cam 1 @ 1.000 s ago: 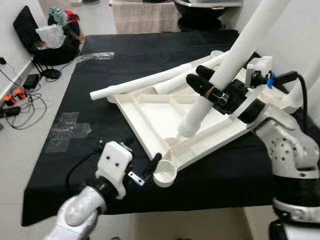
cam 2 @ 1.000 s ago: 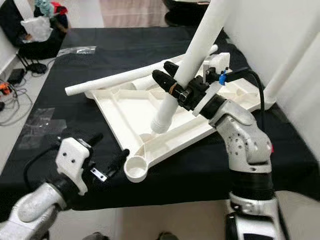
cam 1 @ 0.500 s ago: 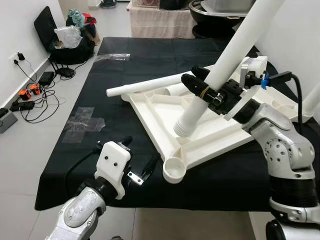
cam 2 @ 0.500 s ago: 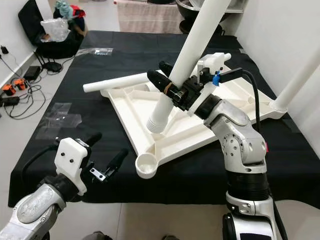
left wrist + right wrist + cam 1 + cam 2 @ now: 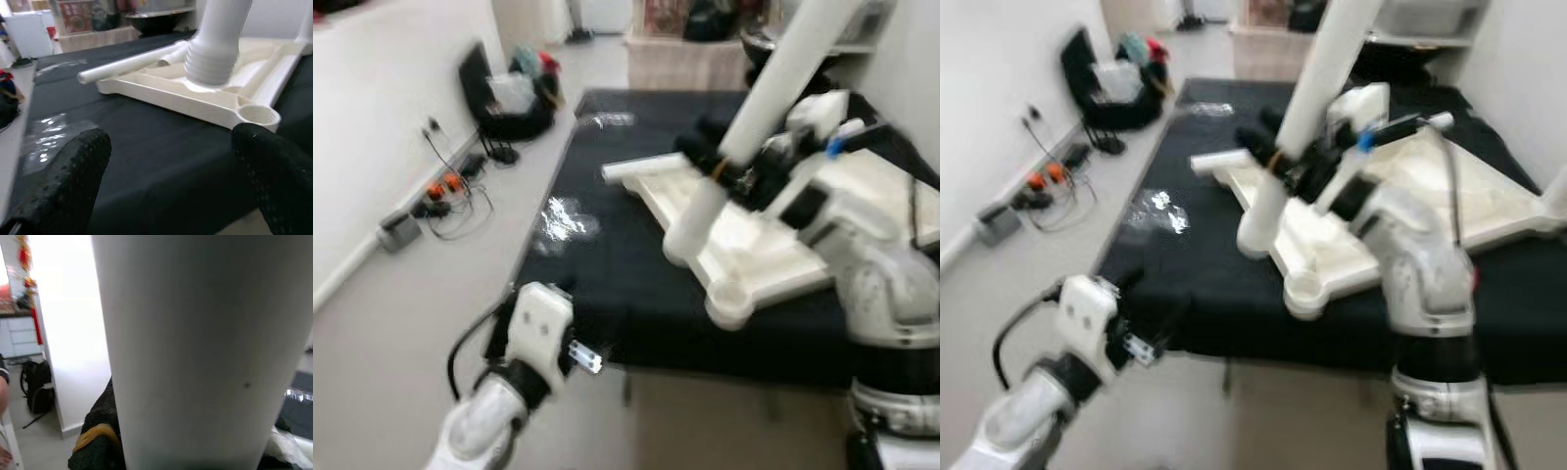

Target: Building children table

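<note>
Aloft, table leg [image 5: 759, 108] in right claw [image 5: 713, 162]

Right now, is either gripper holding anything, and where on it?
The right gripper grips the white table leg on its lower shaft, above the threaded end. The left gripper is open and holds nothing.

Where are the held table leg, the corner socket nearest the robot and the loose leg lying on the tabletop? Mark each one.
Held table leg [image 5: 773, 93], left eye view, on its shaft above the right gripper [image 5: 729, 166].
Corner socket [image 5: 258, 114], left wrist view, on its round rim.
Loose leg [image 5: 128, 62], left wrist view, mid-shaft.
</note>
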Available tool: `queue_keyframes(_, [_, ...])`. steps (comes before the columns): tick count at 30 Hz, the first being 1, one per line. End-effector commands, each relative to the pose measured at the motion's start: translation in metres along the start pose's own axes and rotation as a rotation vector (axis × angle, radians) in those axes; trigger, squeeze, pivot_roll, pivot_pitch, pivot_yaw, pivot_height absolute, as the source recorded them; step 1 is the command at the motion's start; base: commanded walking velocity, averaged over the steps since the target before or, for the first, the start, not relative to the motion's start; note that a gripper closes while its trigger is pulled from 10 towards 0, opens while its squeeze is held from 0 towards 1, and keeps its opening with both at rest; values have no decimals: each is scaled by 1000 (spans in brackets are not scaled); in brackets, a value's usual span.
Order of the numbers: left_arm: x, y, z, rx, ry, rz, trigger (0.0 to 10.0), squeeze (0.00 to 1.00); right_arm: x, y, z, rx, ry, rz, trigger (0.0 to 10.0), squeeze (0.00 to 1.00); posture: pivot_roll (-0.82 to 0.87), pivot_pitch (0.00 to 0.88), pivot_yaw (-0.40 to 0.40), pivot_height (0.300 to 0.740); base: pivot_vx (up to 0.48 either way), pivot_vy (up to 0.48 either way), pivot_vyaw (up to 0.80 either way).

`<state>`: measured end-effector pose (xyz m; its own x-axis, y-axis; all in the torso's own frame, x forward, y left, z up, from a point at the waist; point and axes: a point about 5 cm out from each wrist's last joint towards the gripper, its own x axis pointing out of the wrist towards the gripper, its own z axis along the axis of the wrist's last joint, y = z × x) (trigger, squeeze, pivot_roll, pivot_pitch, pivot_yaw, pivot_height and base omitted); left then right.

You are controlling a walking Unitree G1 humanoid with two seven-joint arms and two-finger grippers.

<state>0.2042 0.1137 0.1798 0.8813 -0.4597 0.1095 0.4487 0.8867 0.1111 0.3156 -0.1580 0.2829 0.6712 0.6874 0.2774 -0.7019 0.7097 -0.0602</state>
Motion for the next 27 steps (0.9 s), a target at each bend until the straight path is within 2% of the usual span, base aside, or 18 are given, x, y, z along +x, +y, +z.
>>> queue_keyframes(1, [-1,2,-3,10,18,19,10000,0,6,0,5,-29,-19,-30,10000,0,28,88,-43,740,0,0,0])
queue_keyframes(7, [1,5,1,16,8,40,10000,0,10,-8,-13,-94,45,-171,10000,0,31,95,-44,740,0,0,0])
queue_keyframes(9, [1,5,1,21,7,43,10000,0,9,-11,-16,-96,57,-198,10000,0,32,98,-43,740,0,0,0])
queue_keyframes(12, [1,5,3,22,-1,46,10000,0,8,-13,-18,-72,53,-223,10000,0,35,102,-45,740,0,0,-754])
queue_keyframes(20, [1,5,3,22,3,44,10000,0,9,-16,-9,-81,23,-210,10000,0,35,109,-42,740,0,0,-775])
queue_keyframes(22, [0,4,3,21,7,44,10000,0,11,-22,6,-75,-39,-186,10000,0,39,113,-44,740,0,0,-384])
queue_keyframes(23, [0,4,3,21,7,44,10000,0,11,-22,6,-75,-39,-186,10000,0,39,113,-44,740,0,0,0])
queue_keyframes(24, [-1,4,3,22,11,44,10000,0,13,-24,18,-41,-75,-104,10000,0,41,115,-42,740,0,0,0])
queue_keyframes(25, [-1,4,3,22,12,45,10000,0,14,-24,21,-28,-73,-65,10000,0,41,115,-42,740,0,0,0])
queue_keyframes(27, [-1,4,3,22,13,45,10000,0,15,-23,21,-22,-68,-45,10000,0,41,115,-42,740,0,0,0])
